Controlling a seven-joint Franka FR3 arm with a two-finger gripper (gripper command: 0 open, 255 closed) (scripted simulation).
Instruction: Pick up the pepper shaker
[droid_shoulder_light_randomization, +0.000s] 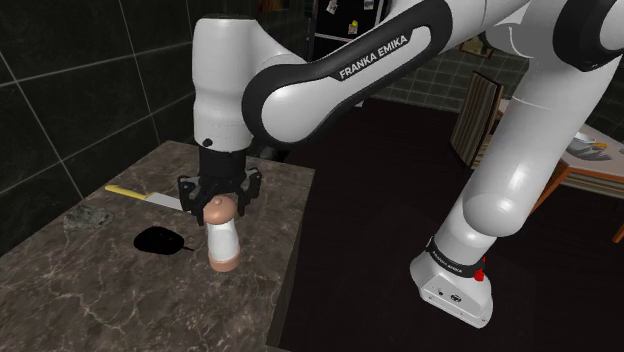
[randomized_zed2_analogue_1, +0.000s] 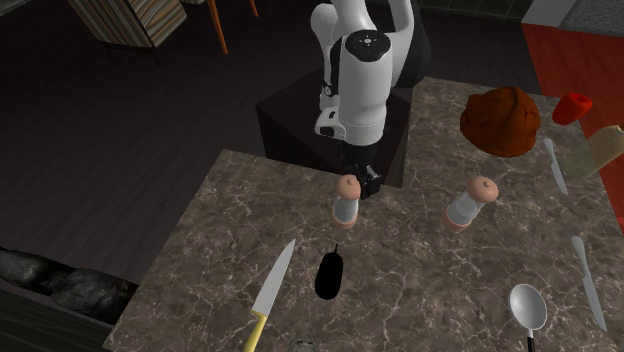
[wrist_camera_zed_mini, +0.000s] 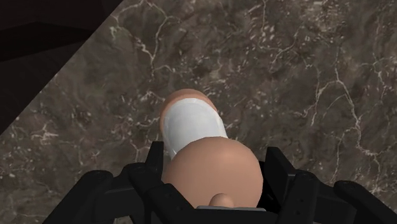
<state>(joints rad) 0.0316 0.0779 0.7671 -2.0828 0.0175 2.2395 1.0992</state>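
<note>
Shaker (droid_shoulder_light_randomization: 222, 240): upright on the counter (droid_shoulder_light_randomization: 110, 290), near its edge, under the arm
Gripper (droid_shoulder_light_randomization: 219, 203): open around the rounded head, fingers (wrist_camera_zed_mini: 278, 175) apart to either side, a gap seen
Hold: none yet, fingers level with a smooth bulb, body free below
Risk: slipping or tilting on the lift, if pulled fast or squeezed weakly
Risk: tumbling past the counter edge if dropped
Look-alike: second shaker (randomized_zed2_analogue_1: 470, 205), well apart

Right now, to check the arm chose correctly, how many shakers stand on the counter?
2. One shaker stands at the end effector; the other shaker stands apart toward the second exterior view's right. More may hide behind the arm.
</note>
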